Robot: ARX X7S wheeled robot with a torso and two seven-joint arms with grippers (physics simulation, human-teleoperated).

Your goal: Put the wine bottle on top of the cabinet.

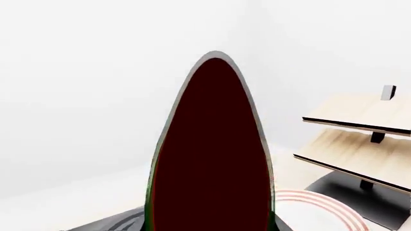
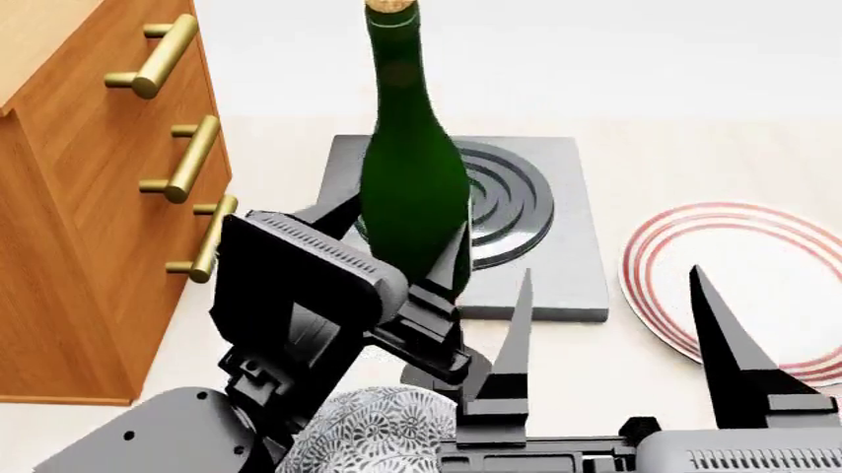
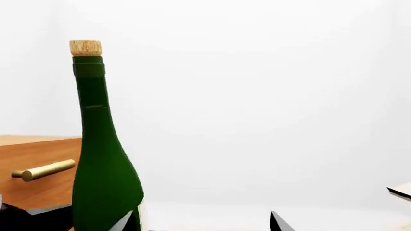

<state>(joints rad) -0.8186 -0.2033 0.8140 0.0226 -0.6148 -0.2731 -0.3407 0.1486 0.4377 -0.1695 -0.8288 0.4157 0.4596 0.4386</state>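
In the head view the wine bottle (image 2: 410, 168) stands straight up in the middle of the frame, with its cork near the top edge. The left claw (image 2: 441, 286) is pinching it low on its fat part. The bottle is over a gray square block with dark rings (image 2: 526, 212), but I cannot tell if it touches the block or hangs just above it.

The cabinet (image 2: 79, 227) fills the left side of the frame, and its gold handles (image 2: 184, 163) stick out toward the bottle. The top of the cabinet looks higher than the claw is now.

The hold is low and the bottle is tall, so it could tip in the claw when it goes up. If it swings left too soon, it may bump a handle or the cabinet's edge and slip out.

The right claw (image 2: 612, 335) is spread wide at the lower right with nothing in it, close to the striped plate (image 2: 776, 236). It could get in the way.
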